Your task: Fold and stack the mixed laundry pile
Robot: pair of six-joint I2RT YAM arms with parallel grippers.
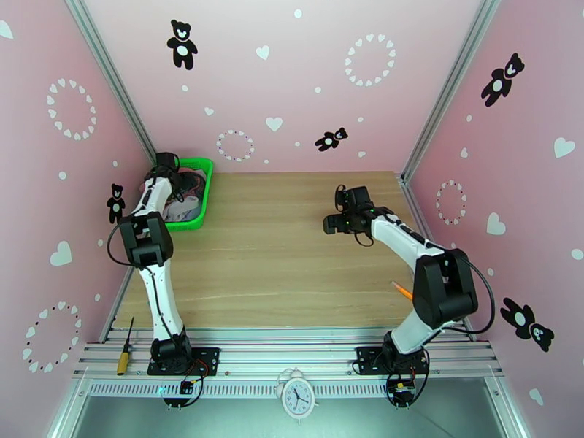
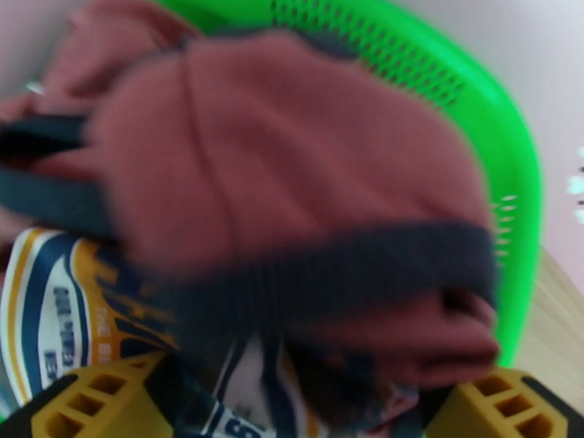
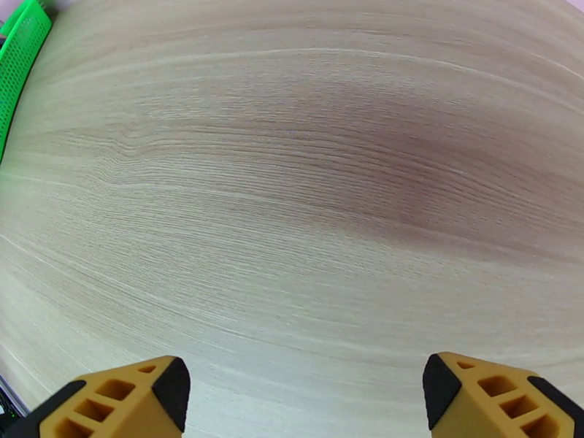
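Note:
The mixed laundry pile (image 1: 187,200) lies in a green mesh basket (image 1: 208,190) at the table's far left corner. My left gripper (image 1: 168,163) reaches down into that basket. In the left wrist view a brick-red garment with dark trim (image 2: 292,155) bulges up close to the camera, beside a white piece printed in blue and orange (image 2: 58,308). The left gripper (image 2: 292,406) stands wide there, with cloth lying between its yellow fingertips (image 2: 95,399). My right gripper (image 1: 332,223) hovers open over bare wood right of centre, nothing between its fingers (image 3: 306,392).
The basket's green rim (image 2: 504,140) curves close behind the cloth, and its edge (image 3: 18,60) shows at the far left of the right wrist view. A yellow-handled screwdriver (image 1: 124,348), a white clock (image 1: 297,394) and an orange pencil (image 1: 401,290) lie near the arm bases.

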